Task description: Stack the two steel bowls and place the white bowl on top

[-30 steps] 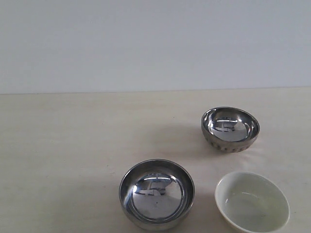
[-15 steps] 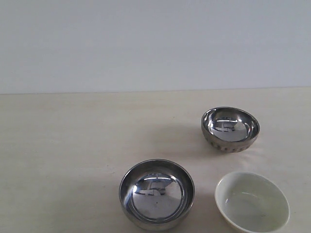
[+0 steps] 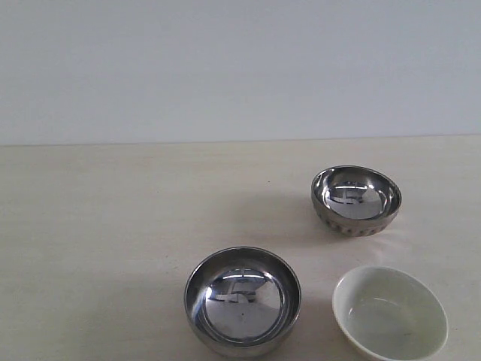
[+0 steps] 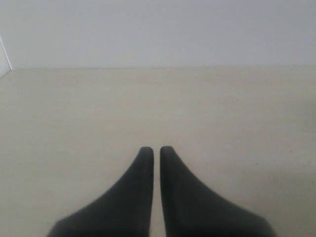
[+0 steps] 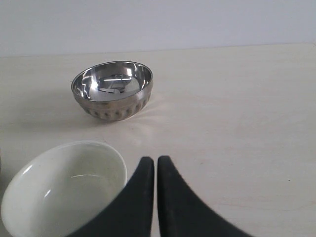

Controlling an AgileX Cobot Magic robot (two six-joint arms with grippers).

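Looking down both wrists, I see my left gripper (image 4: 156, 149) and right gripper (image 5: 156, 160) pressed together, holding nothing. Near the right one sits the white bowl (image 5: 64, 190), lower right in the exterior view. The smooth steel bowl (image 3: 243, 299) lies lower centre and the dimpled steel bowl (image 3: 356, 199) right of centre, all apart.

Exterior: raised, facing wall (image 3: 240, 68) across table (image 3: 113, 210). Wrist views low; right shares dimpled bowl (image 3: 356, 200), white bowl (image 3: 390, 312).
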